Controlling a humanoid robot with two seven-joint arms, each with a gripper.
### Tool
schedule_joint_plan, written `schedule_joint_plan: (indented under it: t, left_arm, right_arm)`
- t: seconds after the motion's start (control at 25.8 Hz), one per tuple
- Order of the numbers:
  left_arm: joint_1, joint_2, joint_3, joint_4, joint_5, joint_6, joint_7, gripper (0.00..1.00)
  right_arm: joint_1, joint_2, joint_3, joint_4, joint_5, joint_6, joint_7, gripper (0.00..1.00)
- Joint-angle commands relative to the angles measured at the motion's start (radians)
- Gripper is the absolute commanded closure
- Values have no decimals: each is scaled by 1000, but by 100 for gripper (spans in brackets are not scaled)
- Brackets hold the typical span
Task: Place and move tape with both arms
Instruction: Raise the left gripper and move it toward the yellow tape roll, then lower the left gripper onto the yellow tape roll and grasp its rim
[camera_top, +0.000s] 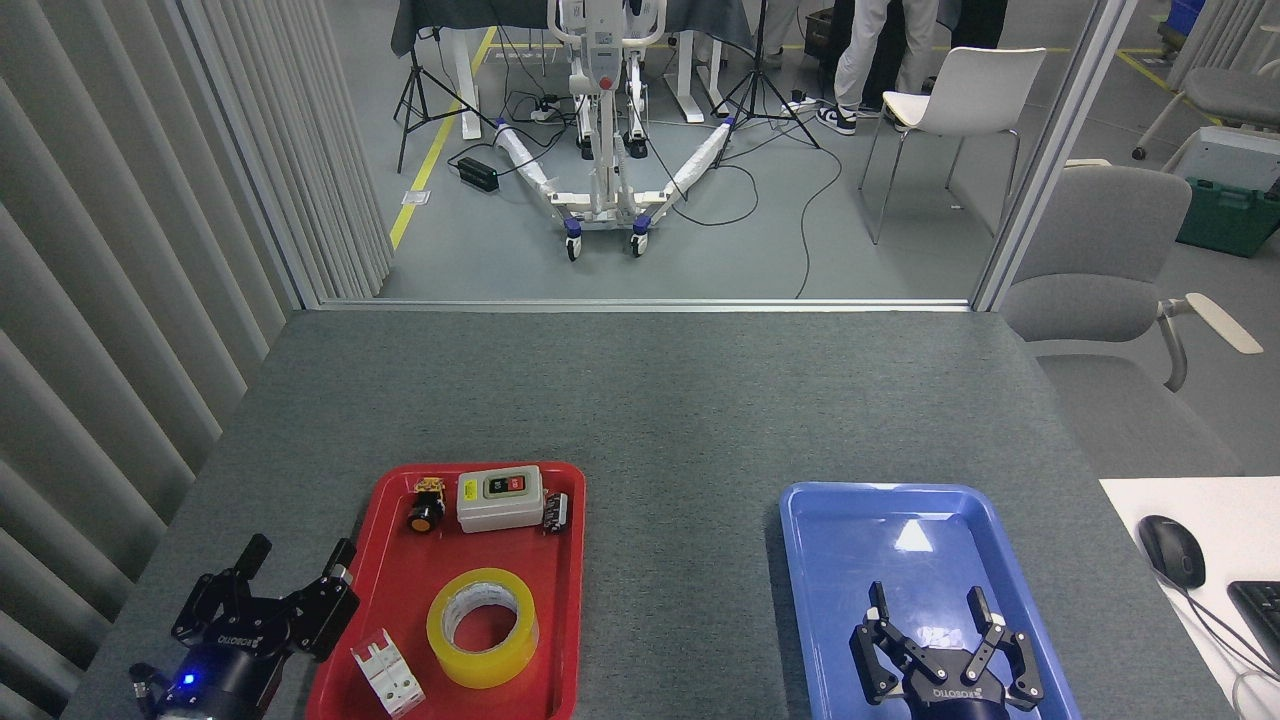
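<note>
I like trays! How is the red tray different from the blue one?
The red tray sits on the left and the blue tray on the right. The red tray holds things: the tape, a grey switch box, a button and a white part; no object shows in the blue tray. The left gripper is beside the red tray's edge; the right gripper is over the blue tray. Both are rounded rectangles on the grey table.

On the worktop sit two trays well apart — one tray to our left, the other tray to our right. In the left one the tape lies flat near us, a switch box behind it. Our left gripper hovers just left of that tray; our right gripper hangs over the right tray.
</note>
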Motion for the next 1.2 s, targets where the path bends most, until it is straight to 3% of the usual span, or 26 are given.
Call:
schedule_joint_plan:
  t: [0.0, 0.12, 0.27, 0.54, 0.62, 0.85, 1.05, 1.16]
  left_arm:
    - [-33, -1, -24, -9, 4, -3, -13, 0]
    - [-64, -1, -42, -18, 8, 4, -89, 0]
    - [-188, 11, -146, -15, 19, 9, -391, 0]
    - [-274, 111, -222, 18, 113, 34, -685, 0]
    - [-323, 165, -301, 64, 171, 38, -756, 0]
    - [-466, 297, -610, 110, 455, 152, -794, 0]
    - [-521, 295, -666, 155, 470, 213, -810, 0]
    - [-536, 291, -685, 187, 470, 212, -897, 0]
  right_arm:
    - [0, -1, 0, 0, 0, 0, -1, 0]
    - [0, -2, 0, 0, 0, 2, -2, 0]
    - [0, -2, 0, 0, 0, 11, -1, 0]
    - [3, -1, 3, -2, 0, 9, 1, 0]
    - [3, -1, 3, 0, 0, 11, 1, 0]
    - [3, -1, 2, 0, 0, 11, 1, 0]
    - [3, -2, 3, 0, 0, 9, 6, 0]
    - [2, -5, 3, -2, 0, 9, 6, 0]
